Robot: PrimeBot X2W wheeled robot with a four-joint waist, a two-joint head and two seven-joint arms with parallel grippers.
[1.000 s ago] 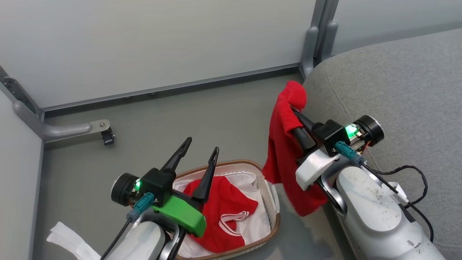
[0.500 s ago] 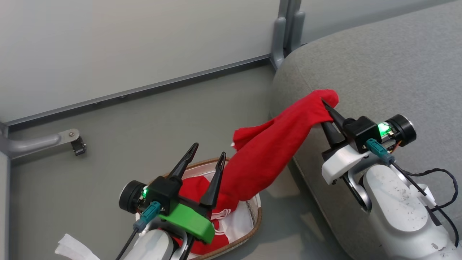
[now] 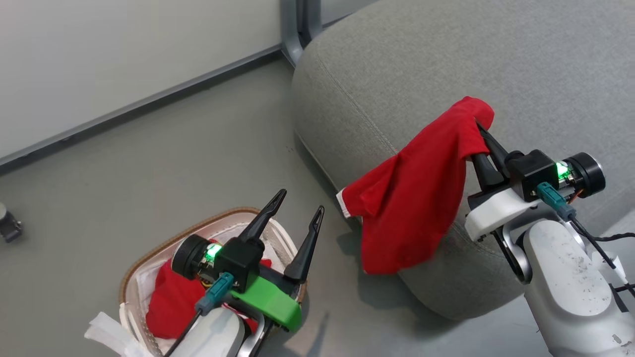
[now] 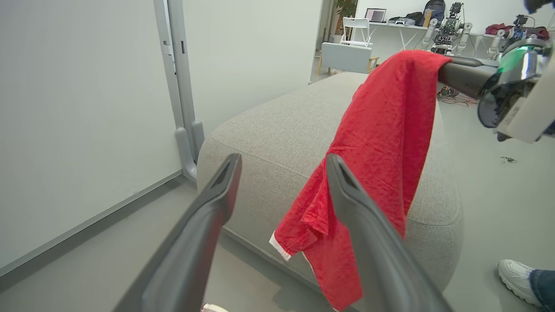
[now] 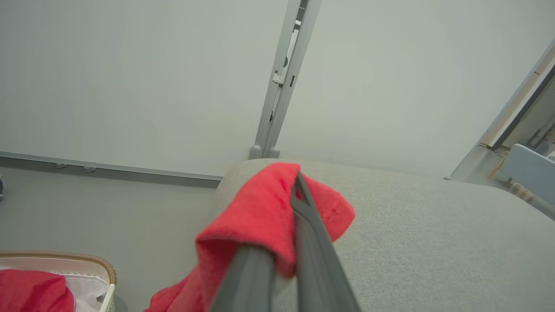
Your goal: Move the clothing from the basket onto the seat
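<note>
Since half a second ago the head camera has swung and shifted the whole picture. Allowing for that, the lifted garment (image 3: 416,198) no longer stretches back over the basket (image 3: 144,253). It now hangs wholly to the right of the basket, with bare floor (image 3: 149,163) between them.

1. Basket. Oval, cream-white, with a brown woven rim, it stands on the floor. It contains a white cloth liner (image 3: 141,282). On the liner lies the loose garment (image 3: 166,302), red and crumpled, inside the rim. The right wrist view shows the same basket (image 5: 102,262) and loose garment (image 5: 30,288).

2. Left pincer (image 3: 301,200). It is above the right half of the basket. The fingers are spread wide with nothing between them.

3. Lifted garment. It is right of the basket and clear of it. The top end is gripped and the rest hangs in folds, with a white-trimmed hem at the lower left. It hangs in front of the seat's near corner. Contact with the upholstery cannot be confirmed.

4. Right pincer (image 3: 478,124). It is right of the basket and higher. The fingers are pressed together on the top end of the lifted garment, which folds over their tips.

5. Seat (image 3: 446,59). Light grey fabric, right of the basket and beyond it. The gripped end of the garment is above the top surface, near the corner.
</note>
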